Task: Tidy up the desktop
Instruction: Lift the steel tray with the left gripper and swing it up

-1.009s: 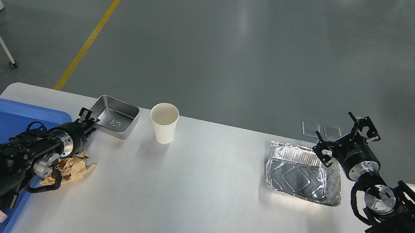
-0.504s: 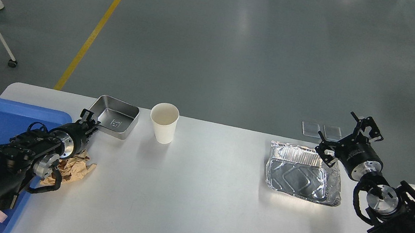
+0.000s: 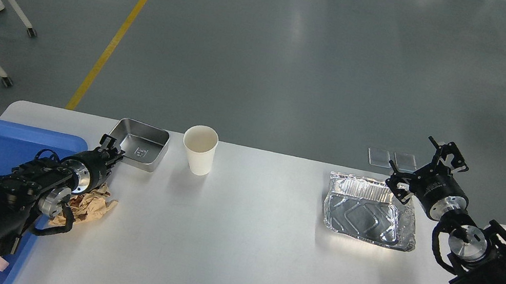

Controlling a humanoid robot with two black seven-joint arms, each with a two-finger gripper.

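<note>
Desktop (image 3: 235, 243) fills near half of view, under both arms. Left gripper (image 3: 112, 150) at far-left, tips at steel tin (image 3: 140, 144) near rim; open or closed can't tell. Right gripper (image 3: 423, 167) spread wide, empty, above foil tray (image 3: 367, 217) far-right corner.

Both my arms are black, built of thick cylindrical segments with bright silver metal discs at the wrist joints. Black cables loop loosely along each forearm. My left gripper (image 3: 112, 148) is small, dark and skeletal. My right gripper (image 3: 422, 169) shows thin black open-frame fingers on a round black housing with a silver collar.
</note>
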